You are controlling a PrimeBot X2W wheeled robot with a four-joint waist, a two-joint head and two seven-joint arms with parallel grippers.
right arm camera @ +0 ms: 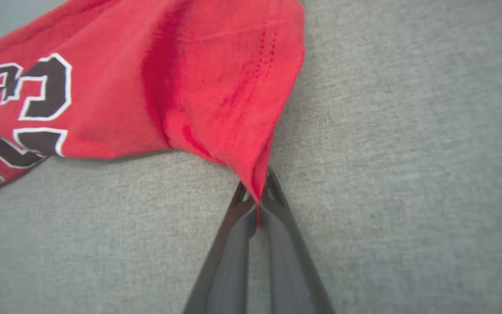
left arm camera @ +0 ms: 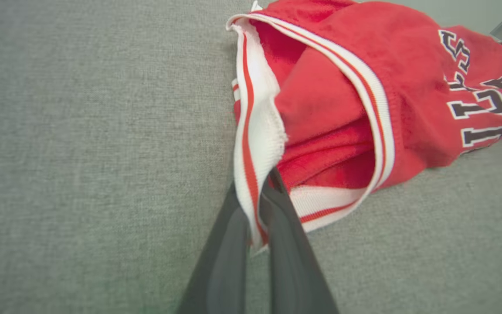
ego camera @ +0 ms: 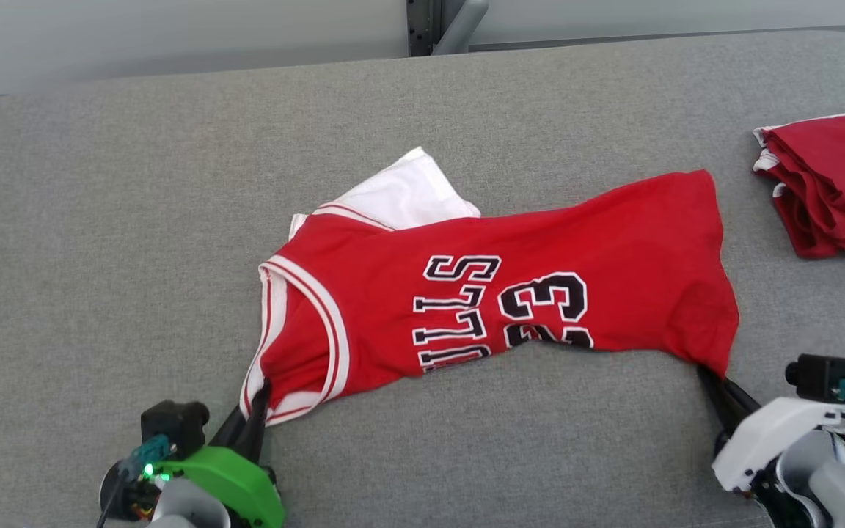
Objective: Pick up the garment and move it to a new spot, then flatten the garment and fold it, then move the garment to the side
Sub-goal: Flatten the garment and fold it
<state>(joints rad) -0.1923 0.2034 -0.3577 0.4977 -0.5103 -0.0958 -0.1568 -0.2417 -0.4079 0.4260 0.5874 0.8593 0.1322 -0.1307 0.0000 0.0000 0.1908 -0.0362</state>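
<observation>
Item under inspection: the red jersey (ego camera: 510,293) is lying across the centre of the head view on the grey surface (ego camera: 100,183). It is stretching sideways, with the neckline end toward the left of the frame and the hem end toward the right. The lettering and the number 23 are facing up. The jersey's lower edge is curving upward in the frame between its two lower corners.

The left gripper (ego camera: 262,392), at the lower left of the head view, is clenching the white-and-red trim (left arm camera: 251,131) of the neckline. In the left wrist view that band is running down between the two dark fingers (left arm camera: 229,244), and they are pinching it.

The right gripper (ego camera: 707,374), at the lower right of the head view, is clamping the jersey's lower right hem corner (in the right wrist view the red cloth is tapering to a point between the closed fingers).

A white cloth (ego camera: 400,194) is showing from under the jersey's upper left edge. A folded red garment (ego camera: 833,183) is sitting well apart from the jersey, at the upper right edge of the head view.
</observation>
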